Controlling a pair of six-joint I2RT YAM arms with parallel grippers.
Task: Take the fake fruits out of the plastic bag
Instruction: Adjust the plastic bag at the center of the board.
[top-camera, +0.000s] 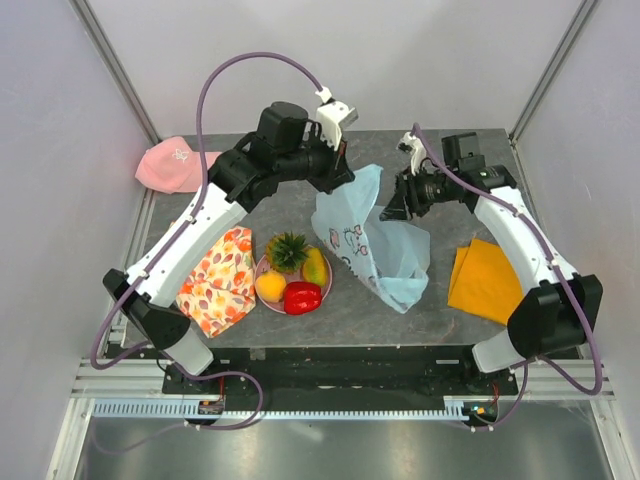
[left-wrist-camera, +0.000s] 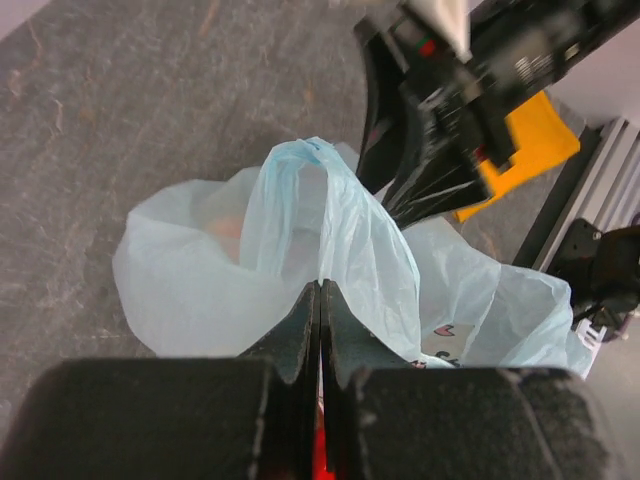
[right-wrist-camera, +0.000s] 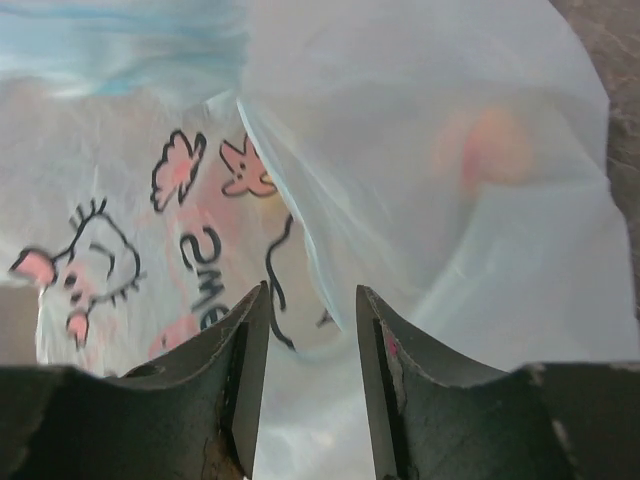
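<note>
Light-blue plastic bag (top-camera: 375, 250) pinched between left fingers (left-wrist-camera: 298, 338), right fingers (right-wrist-camera: 246, 372) parted.

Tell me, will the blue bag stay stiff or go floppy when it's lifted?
Probably floppy: the plastic bag droops in folds from the shut left claw. Likely thin and light, since a pinkish fruit shows through it.

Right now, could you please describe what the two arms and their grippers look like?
Both the left arm and right arm have white link shells with black joints and bases. A purple cable loops along each. The left gripper and right gripper have black, curved, tapering fingers, with traces of red on the inner faces.
</note>
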